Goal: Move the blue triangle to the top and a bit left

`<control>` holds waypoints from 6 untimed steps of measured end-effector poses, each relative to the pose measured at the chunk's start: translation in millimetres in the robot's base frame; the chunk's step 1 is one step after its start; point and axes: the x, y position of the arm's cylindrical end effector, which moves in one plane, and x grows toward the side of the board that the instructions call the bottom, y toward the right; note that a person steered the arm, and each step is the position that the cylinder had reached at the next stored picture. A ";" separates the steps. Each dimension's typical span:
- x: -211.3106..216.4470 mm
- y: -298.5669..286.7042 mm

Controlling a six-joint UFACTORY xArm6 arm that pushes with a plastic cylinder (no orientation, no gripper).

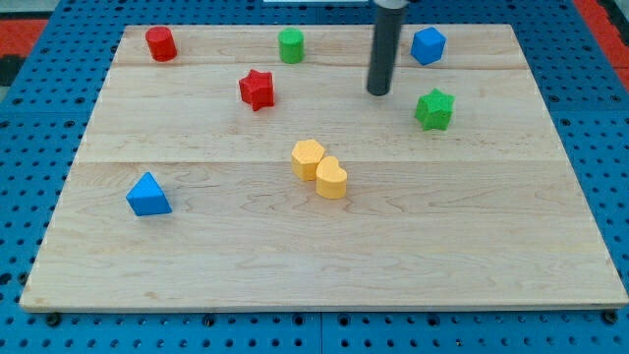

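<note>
Wooden bench (472, 256) before you, blue triangle (148, 195) at the view's lower left, yellow pair (320, 169) mid-board, red star (257, 88) above, my tip (379, 92) well apart at the view's upper right, near the green star (433, 108), no jaws on this rod.

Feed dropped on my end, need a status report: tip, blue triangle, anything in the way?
My tip upper middle, far from blue triangle at lower left. Red cylinder near its route up.
</note>
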 end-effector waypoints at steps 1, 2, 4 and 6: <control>49.4 -35.2; 99.8 -90.6; 161.8 -131.0; 158.0 -221.5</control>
